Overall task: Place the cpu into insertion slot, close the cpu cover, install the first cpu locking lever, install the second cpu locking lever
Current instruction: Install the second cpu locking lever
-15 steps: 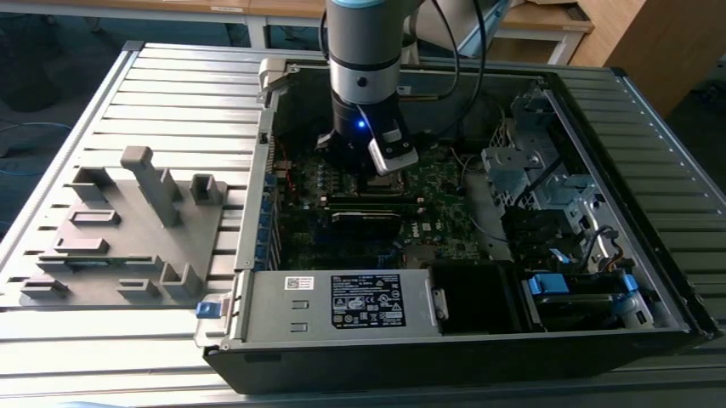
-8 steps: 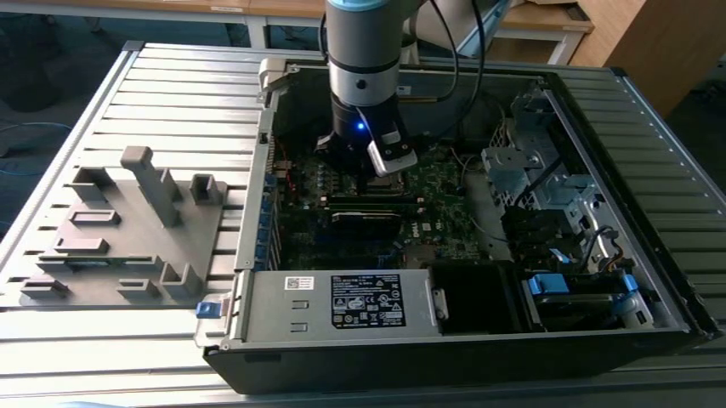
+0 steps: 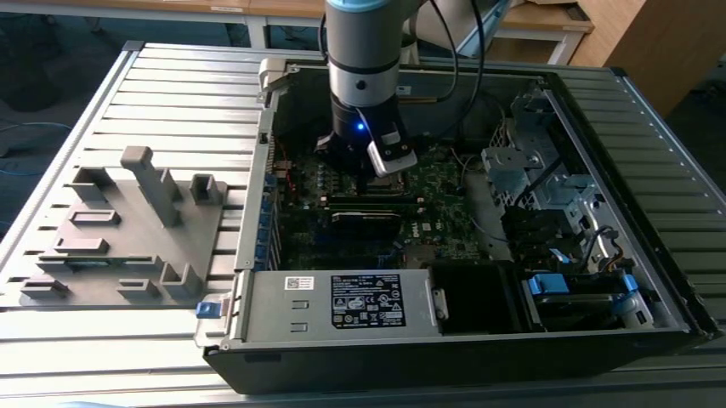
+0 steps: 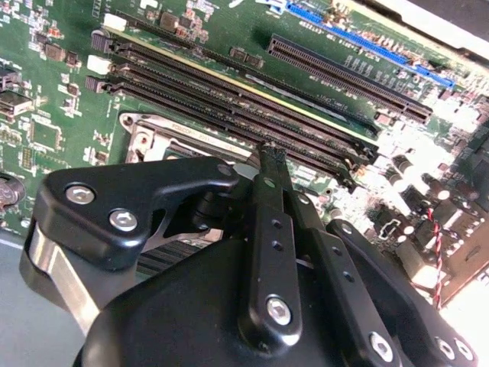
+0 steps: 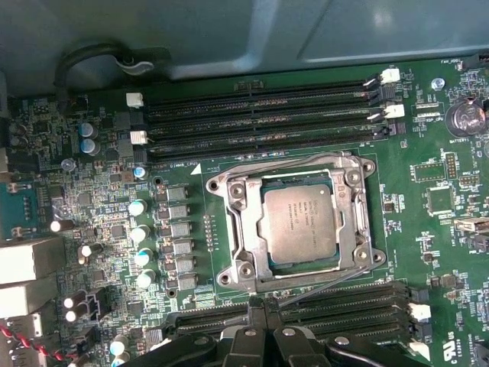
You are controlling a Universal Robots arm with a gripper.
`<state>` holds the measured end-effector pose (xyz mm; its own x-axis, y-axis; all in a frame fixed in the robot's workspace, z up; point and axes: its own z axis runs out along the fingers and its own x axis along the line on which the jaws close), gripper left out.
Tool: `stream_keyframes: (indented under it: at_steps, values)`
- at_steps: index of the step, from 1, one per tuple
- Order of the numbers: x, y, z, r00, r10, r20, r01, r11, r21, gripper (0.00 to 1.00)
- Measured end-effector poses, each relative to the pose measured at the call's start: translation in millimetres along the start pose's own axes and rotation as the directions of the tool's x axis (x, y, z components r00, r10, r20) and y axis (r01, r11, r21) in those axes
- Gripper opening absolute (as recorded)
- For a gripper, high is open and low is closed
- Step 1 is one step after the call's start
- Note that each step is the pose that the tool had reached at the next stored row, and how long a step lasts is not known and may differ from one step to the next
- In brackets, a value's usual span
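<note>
Claw (image 5: 263,306) low over motherboard (image 5: 92,229), just beside covered cpu (image 5: 296,223)

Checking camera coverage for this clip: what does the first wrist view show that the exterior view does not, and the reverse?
First wrist view alone: the cpu lying flat in the insertion slot, the cpu cover shut around it, and empty memory slots.

Exterior view alone: the whole computer case, the grey fixture at that view's left, and the slatted table.

Both: the green motherboard and the gripper low over it.
</note>
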<state>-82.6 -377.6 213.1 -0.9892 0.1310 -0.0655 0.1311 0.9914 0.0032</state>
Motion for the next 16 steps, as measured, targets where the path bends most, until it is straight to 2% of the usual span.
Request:
stream_keyframes:
  at_steps: [16]
  values:
    - [2.3, -0.3, 3.5, 1.0000, 0.005, -0.0002, -0.005, 1.0000, 0.0007, 0.11]
